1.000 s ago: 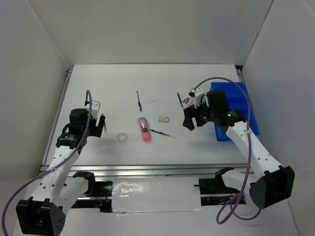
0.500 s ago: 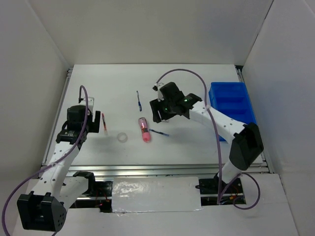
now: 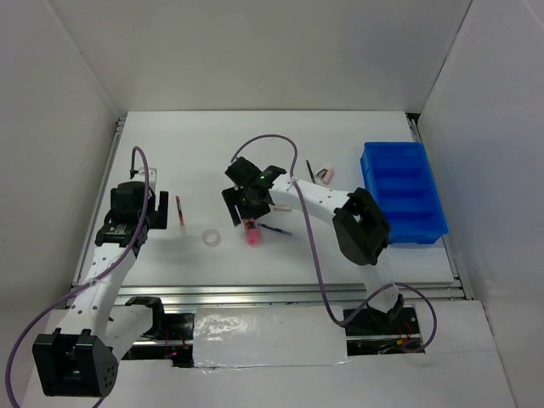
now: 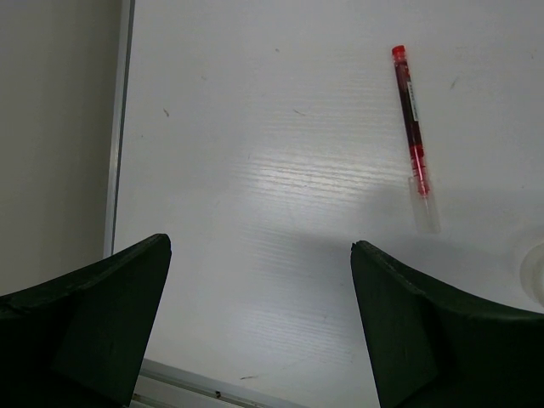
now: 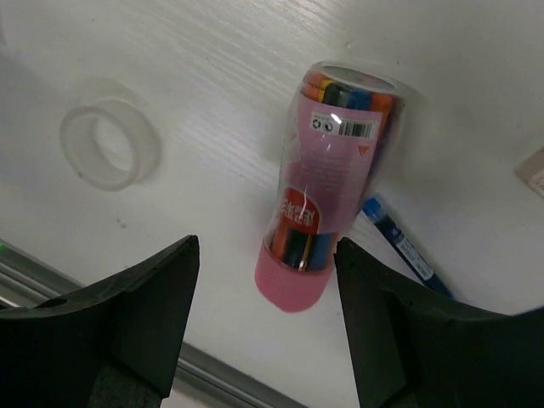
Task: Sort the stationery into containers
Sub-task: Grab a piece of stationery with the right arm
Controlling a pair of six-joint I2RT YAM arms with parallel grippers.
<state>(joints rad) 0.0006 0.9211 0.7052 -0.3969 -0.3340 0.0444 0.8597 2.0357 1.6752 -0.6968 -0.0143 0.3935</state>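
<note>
Top external | right gripper (image 3: 243, 211) swung from bin (image 3: 399, 183) to pink tube (image 5: 327, 195), spread, apparently not touching | left gripper (image 4: 260, 245) spread

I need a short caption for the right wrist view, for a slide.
Open right gripper over a pink tube of coloured pens, clear tape ring at left.

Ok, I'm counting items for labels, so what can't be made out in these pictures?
Top external: the right gripper covers the upper part of the pink tube; the small piece beside the dark pen is too small to name.
Right wrist: the blue pen runs behind a gripper finger; a beige piece is cut by the right edge.
Left wrist: the tape ring is cut by the right edge.
</note>
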